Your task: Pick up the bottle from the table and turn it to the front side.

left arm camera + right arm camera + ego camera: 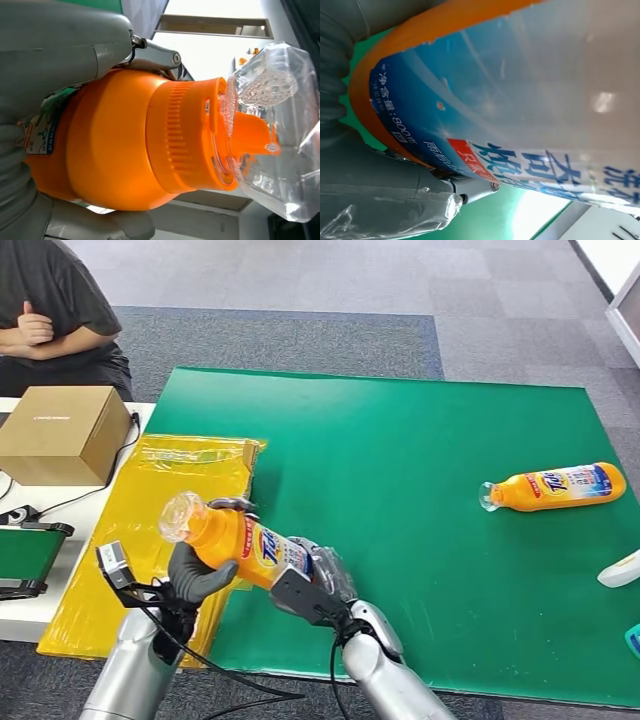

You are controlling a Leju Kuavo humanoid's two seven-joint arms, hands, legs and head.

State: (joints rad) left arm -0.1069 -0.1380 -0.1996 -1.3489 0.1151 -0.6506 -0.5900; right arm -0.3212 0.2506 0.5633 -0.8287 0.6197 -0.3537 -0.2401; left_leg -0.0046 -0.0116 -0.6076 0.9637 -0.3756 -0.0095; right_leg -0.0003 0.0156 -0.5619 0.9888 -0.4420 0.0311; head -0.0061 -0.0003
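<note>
Both hands hold one orange plastic detergent bottle with a clear cap [230, 537] in the air above the near left corner of the green table mat [392, 470]. The bottle lies almost level, with its cap pointing to the far left. The left hand [198, 575] grips the orange shoulder just behind the cap, and the right hand [321, 585] closes around the base end, the fingers of each wrapped on the bottle.

To the right of the hands the mat is wide and bare as far as a second orange bottle with a blue and white label [557, 486], which lies on its side near the right edge. At that edge a white object [621, 569] and a teal object [633, 640] are cut off, so I cannot tell what they are. Left of the mat lies a yellow plastic sheet [128, 530], then a brown cardboard box [63, 432], and a seated person [56, 315] is behind it.

The left wrist view shows the ribbed orange collar [181, 140] and the orange nozzle inside the clear cap [271, 130]. The right wrist view shows the blue label with printed text [444, 125]; its far part is washed out by glare.
</note>
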